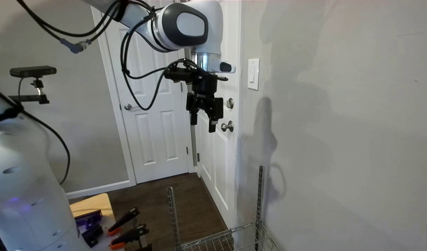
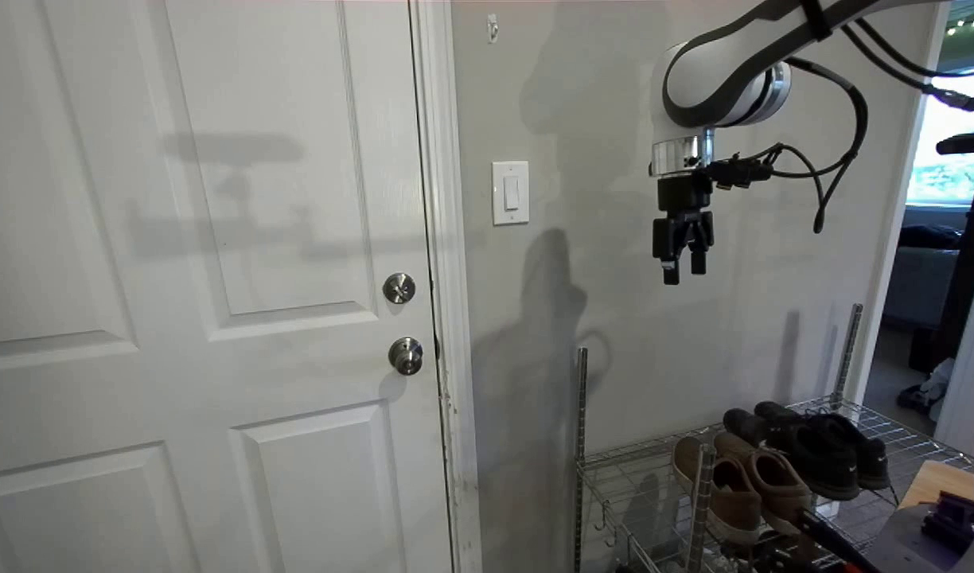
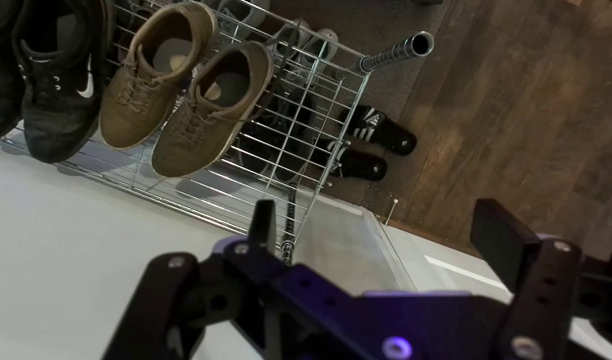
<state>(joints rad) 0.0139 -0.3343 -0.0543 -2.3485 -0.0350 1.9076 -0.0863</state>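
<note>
My black gripper (image 1: 203, 124) points straight down, held high in the air near the grey wall. Its two fingers stand wide apart with nothing between them, as the wrist view shows around the gripper (image 3: 376, 220). In an exterior view the gripper (image 2: 685, 272) hangs above a wire shoe rack (image 2: 632, 455), touching nothing. A white light switch (image 2: 510, 192) is on the wall to its left there. Further left, a white door carries a round silver knob (image 2: 406, 356) with a deadbolt (image 2: 399, 288) above it. Tan shoes (image 3: 196, 112) and black shoes (image 3: 61, 100) sit on the rack.
Metal rack posts (image 1: 173, 212) rise below the arm. Black slides (image 3: 386, 132) lie on the wood floor beside the rack. A second white door (image 1: 154, 139) with a lever handle stands behind. Orange-tipped clamps (image 1: 129, 235) and a camera on a mount (image 1: 32, 71) are near the robot's base.
</note>
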